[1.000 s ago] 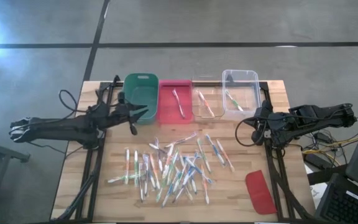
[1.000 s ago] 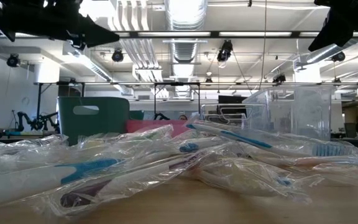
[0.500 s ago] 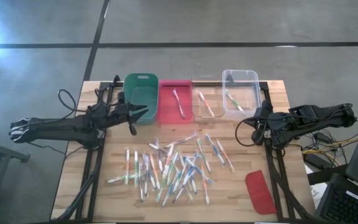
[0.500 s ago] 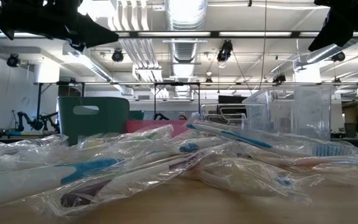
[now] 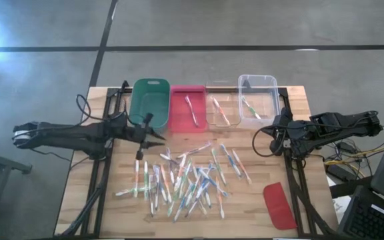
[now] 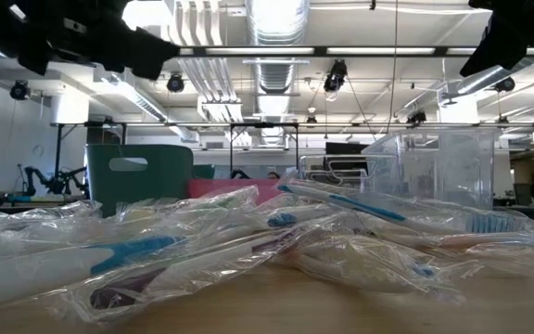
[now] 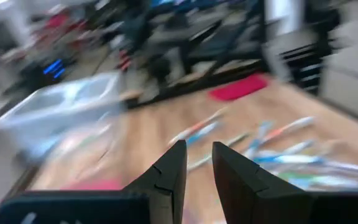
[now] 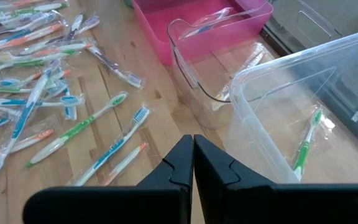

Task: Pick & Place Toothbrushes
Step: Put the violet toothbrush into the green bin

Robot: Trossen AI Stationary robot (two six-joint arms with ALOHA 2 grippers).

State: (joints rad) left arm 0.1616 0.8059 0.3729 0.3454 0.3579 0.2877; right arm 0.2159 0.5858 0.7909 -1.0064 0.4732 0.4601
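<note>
Right now the wrapped plastic toothbrushes (image 5: 182, 179) lie scattered across the middle of the wooden table (image 5: 92, 200), toward its near edge. Along the far edge stand a green plastic bin (image 5: 151, 103), a pink bin (image 5: 187, 107) and two clear plastic tubs (image 5: 257, 99); the pink bin and each clear tub hold a brush. A flat red oblong lid (image 5: 279, 205) sits by the near right corner. The left gripper (image 5: 143, 138) hangs just in front of the green bin, its fingers (image 7: 166, 180) slightly parted and holding nothing. The right gripper (image 5: 274, 137) waits at the right edge beside the outer clear tub, clenched tight, empty.
</note>
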